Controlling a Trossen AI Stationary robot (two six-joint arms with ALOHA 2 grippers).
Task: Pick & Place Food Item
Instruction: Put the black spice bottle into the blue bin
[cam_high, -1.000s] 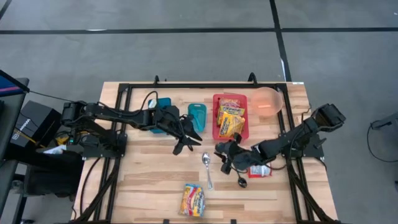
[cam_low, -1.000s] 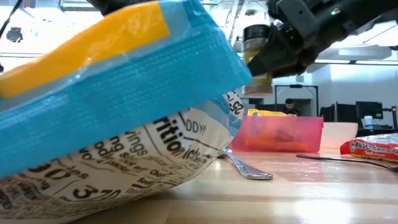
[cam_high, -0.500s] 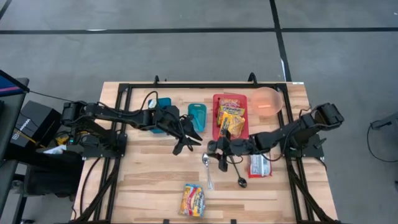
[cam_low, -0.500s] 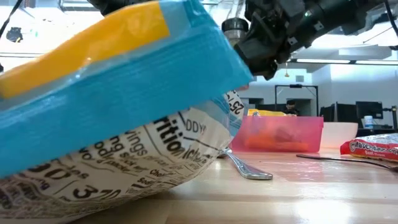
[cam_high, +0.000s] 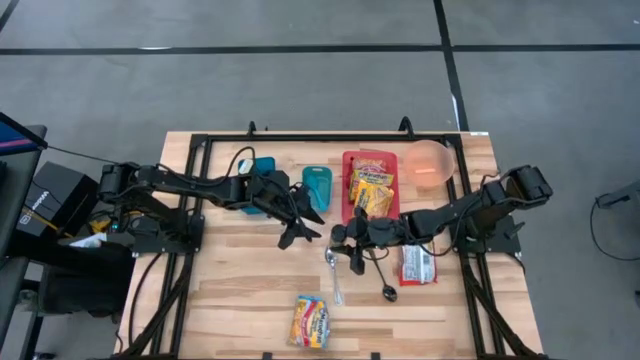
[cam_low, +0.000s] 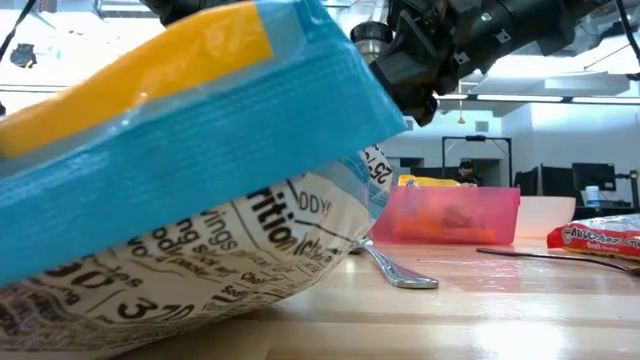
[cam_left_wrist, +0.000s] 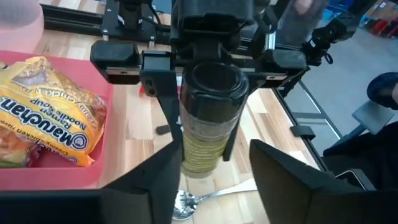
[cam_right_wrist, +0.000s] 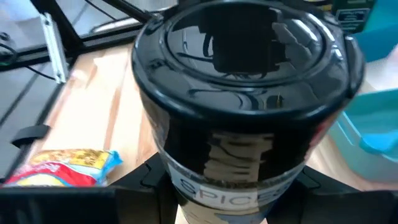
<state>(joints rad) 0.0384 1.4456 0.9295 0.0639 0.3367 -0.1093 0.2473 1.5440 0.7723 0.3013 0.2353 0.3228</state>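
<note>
Bare planks beside spoon, seemingly.

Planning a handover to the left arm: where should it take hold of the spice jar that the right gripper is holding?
Probably the black lid end, coming from the left gripper's side. The right gripper has its jaws clamped on the labelled body of the spice jar, so the round lid is the free part, and it points up. Close across the lid's rim.

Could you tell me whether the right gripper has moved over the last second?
Yes. In the high view the right gripper, holding the spice jar, went left, from beside the red packet to above the spoon.
</note>
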